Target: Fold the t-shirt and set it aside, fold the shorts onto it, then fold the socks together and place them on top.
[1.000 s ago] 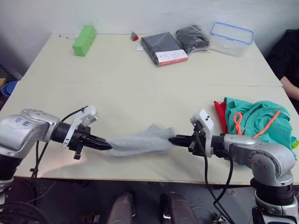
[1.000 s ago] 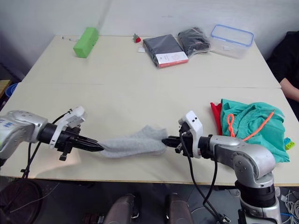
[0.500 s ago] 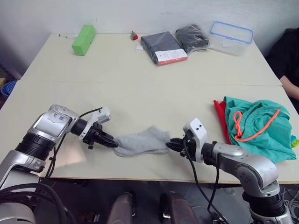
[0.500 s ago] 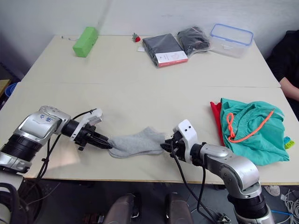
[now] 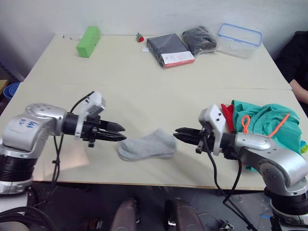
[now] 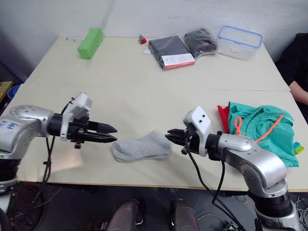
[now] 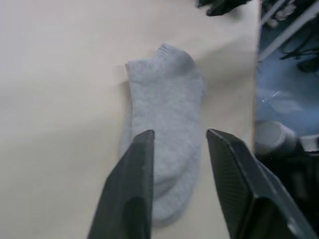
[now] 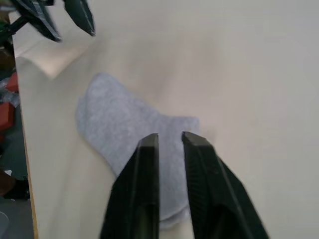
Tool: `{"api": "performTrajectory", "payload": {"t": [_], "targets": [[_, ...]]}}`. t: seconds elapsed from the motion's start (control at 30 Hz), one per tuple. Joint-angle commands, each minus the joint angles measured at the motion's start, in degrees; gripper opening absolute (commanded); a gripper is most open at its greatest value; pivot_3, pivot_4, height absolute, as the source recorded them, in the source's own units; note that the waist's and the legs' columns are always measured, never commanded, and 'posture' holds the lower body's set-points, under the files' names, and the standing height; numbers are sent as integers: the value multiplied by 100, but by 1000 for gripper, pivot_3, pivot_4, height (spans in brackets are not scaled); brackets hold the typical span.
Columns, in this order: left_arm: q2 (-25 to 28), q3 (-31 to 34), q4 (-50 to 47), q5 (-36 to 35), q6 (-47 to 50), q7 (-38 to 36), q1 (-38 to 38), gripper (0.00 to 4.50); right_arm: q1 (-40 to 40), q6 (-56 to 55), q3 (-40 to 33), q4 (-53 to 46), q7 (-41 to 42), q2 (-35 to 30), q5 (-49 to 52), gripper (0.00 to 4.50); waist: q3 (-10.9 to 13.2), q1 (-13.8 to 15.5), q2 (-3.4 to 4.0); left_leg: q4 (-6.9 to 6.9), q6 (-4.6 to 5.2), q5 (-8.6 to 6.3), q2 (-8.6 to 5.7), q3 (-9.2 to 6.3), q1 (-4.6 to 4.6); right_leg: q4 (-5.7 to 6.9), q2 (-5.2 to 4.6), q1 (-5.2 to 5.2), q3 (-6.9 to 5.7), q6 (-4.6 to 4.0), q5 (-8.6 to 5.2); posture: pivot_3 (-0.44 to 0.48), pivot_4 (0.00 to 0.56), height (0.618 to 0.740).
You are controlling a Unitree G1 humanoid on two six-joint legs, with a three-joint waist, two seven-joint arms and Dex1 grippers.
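Both pincers are closing near the ends of the socks [image 5: 147, 144], which a second ago were stretched between them and are now lying flat, one on the other, near the front edge of the table [image 5: 144, 72]. The left pincer [image 5: 121, 138] is hovering just beside the toe end, fingers apart and empty; the right pincer [image 5: 178, 133] is hanging near the cuff, fingers only slightly parted, holding nothing. Folding appears done, with placing remaining. The shorts [image 5: 267, 127] are lying over the t-shirt [image 5: 226, 115] at the right edge. Dark packaged garments [image 5: 169, 49], a green block [image 5: 87, 41] and a clear lidded box [image 5: 239, 39] are lining the far side.
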Motion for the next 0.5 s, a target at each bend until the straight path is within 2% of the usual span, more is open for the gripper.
{"api": "performTrajectory", "payload": {"t": [0.03, 0.07, 0.27, 0.37, 0.5], "targets": [[-195, -308, -280, 474, -453, 578, 338, 440, -361, -993, 902, 393, 192, -18, -1007, 0, -1, -25, -1, 1, -3, 2, 0, 2, 1, 0, 1, 0, 1, 0, 0, 0, 150, 740], [-267, -430, -387, 565, -536, 683, 479, 89, -514, -1177, 1104, 553, 247, 88, -1163, 0, -1, -40, -1, 2, -6, 3, 2, 3, 1, 2, 3, -1, 2, 1, 0, 0, 150, 740], [-446, -1150, -538, 1116, -736, 1050, 784, 39, -1052, -1910, 1978, 1633, 548, 548, -2018, 0, -4, 10, -8, 6, -15, 9, 7, 10, 7, 8, 6, 0, 8, 0, 0, 0, 150, 740], [-399, -1414, -315, 1540, -1001, 1193, 820, 39, -939, -2346, 2331, 2015, 765, 360, -2539, 0, -5, 27, -9, 19, -6, 3, 4, 10, 8, 6, 2, 9, 8, 0, 0, 0, 150, 740], [-328, -1499, -119, 1797, -1185, 1229, 863, 39, -722, -2813, 2221, 2336, 690, 32, -3128, 0, -8, 21, -8, 31, 0, -3, 3, 11, 17, 7, -1, 23, 10, 2, 1, 0, 150, 740]]}}
